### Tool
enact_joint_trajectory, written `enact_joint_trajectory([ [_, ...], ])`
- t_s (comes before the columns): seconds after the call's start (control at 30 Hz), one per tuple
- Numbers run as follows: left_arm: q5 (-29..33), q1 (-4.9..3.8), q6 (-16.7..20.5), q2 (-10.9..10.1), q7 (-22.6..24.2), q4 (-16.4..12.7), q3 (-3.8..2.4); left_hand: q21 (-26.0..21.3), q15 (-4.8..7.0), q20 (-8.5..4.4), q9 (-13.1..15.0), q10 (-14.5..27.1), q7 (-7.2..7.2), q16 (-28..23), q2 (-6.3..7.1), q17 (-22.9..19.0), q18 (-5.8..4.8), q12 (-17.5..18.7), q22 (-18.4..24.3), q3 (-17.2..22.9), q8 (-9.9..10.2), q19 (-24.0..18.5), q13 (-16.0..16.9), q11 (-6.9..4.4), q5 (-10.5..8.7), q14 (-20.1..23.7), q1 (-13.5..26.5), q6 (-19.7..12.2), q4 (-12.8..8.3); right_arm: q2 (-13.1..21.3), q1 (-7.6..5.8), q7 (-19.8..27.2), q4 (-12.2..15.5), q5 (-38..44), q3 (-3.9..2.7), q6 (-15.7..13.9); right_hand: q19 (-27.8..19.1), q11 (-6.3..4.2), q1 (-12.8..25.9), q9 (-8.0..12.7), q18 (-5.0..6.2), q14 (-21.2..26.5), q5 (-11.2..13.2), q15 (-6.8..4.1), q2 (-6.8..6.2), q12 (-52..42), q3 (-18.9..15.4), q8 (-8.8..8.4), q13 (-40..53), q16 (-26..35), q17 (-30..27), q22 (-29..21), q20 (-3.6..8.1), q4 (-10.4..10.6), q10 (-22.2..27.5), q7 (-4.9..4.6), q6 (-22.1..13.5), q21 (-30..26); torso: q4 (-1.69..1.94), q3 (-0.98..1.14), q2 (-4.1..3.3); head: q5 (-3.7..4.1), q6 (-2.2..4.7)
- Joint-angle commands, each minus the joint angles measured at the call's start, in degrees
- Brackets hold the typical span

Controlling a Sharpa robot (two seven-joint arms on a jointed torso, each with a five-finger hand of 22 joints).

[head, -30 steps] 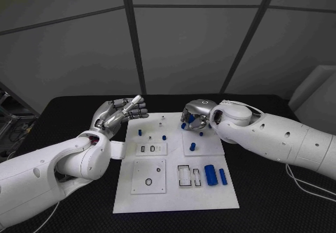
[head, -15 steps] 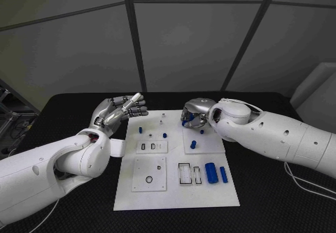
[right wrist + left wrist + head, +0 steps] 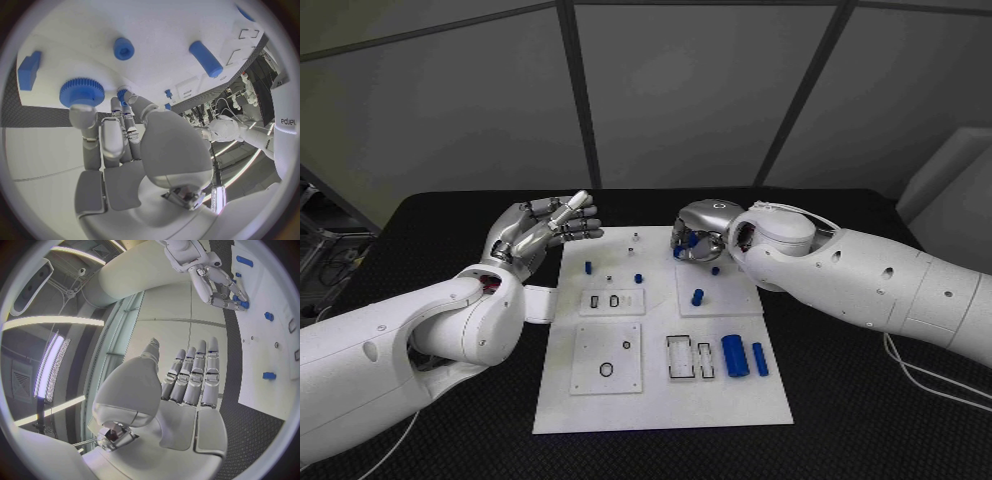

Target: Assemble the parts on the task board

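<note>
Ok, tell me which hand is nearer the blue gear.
Right. The right hand has a fingertip touching the blue gear on the task board; the left hand hovers open off the board's left edge.

The task board (image 3: 661, 400) lay in the middle of the black table (image 3: 877, 420). The left hand (image 3: 538, 232) hung raised just off the board's far left corner, fingers loosely apart and holding nothing. The right hand (image 3: 700, 240) was bent down over the board's far right part, its fingers curled around a small blue part (image 3: 681, 253). Two blue cylinders (image 3: 744, 357) lay side by side near the board's right edge.
</note>
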State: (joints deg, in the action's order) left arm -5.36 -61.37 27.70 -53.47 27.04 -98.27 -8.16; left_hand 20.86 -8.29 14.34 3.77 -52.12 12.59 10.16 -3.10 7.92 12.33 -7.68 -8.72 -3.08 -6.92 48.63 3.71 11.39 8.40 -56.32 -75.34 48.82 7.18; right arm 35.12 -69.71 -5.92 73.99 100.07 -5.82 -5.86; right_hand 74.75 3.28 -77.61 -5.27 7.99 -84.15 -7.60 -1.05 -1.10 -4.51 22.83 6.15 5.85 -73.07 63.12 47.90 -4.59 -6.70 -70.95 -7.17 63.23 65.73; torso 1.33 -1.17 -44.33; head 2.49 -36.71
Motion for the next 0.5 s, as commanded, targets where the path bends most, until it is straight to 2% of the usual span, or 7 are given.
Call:
enact_joint_trajectory([
  [0.03,-0.44,-0.10,-0.25,-0.09,0.15,-0.09,-0.07,-0.13,-0.40,0.27,-0.08,0.40,1.70,-0.28,0.16,0.08,-1.92,0.24,0.06,-0.11,0.30,0.19,-0.10,0.11,0.03,-0.13,-0.26,-0.50,-0.09,0.22,-0.08,-0.05,0.86,0.37,-0.03,-4.65,0.11,0.20,-0.33,0.11,-0.64,-1.83,-0.10,-0.30,-0.22,-0.01,0.53,-0.22,0.06,-0.40,0.07,0.13,0.15,0.12,0.04,-0.24,0.12,0.36,0.03,0.00,0.00,-0.12,0.08],
  [0.17,-0.44,-0.11,-0.35,-0.16,0.08,-0.02,-0.07,-0.13,-0.40,0.27,-0.08,0.40,1.70,-0.28,0.16,0.08,-1.92,0.24,0.06,-0.11,0.30,0.19,-0.10,0.11,0.03,-0.13,-0.26,-0.50,-0.09,0.45,-0.08,-0.20,1.65,0.37,-0.05,-6.63,0.01,0.30,-0.23,0.09,-0.65,-1.80,-0.45,-0.22,-0.48,0.23,0.79,-0.34,0.02,-0.46,0.08,0.26,0.09,0.17,0.16,-0.31,0.09,0.52,0.04,-0.09,-0.04,-0.15,0.15],
  [0.3,-0.44,-0.13,-0.42,-0.18,0.05,0.09,-0.07,-0.14,-0.41,0.28,-0.08,0.47,1.73,-0.32,0.14,0.09,-1.92,0.28,0.08,-0.11,0.35,0.18,-0.10,0.14,0.04,-0.12,-0.27,-0.55,-0.09,0.10,-0.10,-0.64,1.83,0.37,-0.06,-8.63,-0.06,0.35,-0.30,0.03,-0.67,-1.79,-0.99,-0.18,-0.64,0.38,1.22,-0.41,0.01,-0.62,0.24,0.53,0.03,0.15,0.12,-0.37,0.17,0.79,0.12,-0.04,-0.10,-0.26,0.35],
  [0.5,-0.44,-0.15,-0.52,-0.21,-0.01,0.32,-0.07,-0.14,-0.41,0.28,-0.08,0.47,1.73,-0.32,0.14,0.09,-1.92,0.28,0.08,-0.11,0.35,0.18,-0.10,0.14,0.04,-0.12,-0.27,-0.55,-0.09,-2.17,-0.37,-0.81,-0.47,0.37,-0.07,-10.07,-0.11,0.42,-0.10,0.00,-0.68,-1.79,-1.23,-0.14,-0.83,0.47,1.34,-0.46,0.00,-0.69,0.28,0.67,0.00,0.27,0.11,-0.44,0.21,0.94,0.09,-0.05,-0.18,-0.43,0.57],
])
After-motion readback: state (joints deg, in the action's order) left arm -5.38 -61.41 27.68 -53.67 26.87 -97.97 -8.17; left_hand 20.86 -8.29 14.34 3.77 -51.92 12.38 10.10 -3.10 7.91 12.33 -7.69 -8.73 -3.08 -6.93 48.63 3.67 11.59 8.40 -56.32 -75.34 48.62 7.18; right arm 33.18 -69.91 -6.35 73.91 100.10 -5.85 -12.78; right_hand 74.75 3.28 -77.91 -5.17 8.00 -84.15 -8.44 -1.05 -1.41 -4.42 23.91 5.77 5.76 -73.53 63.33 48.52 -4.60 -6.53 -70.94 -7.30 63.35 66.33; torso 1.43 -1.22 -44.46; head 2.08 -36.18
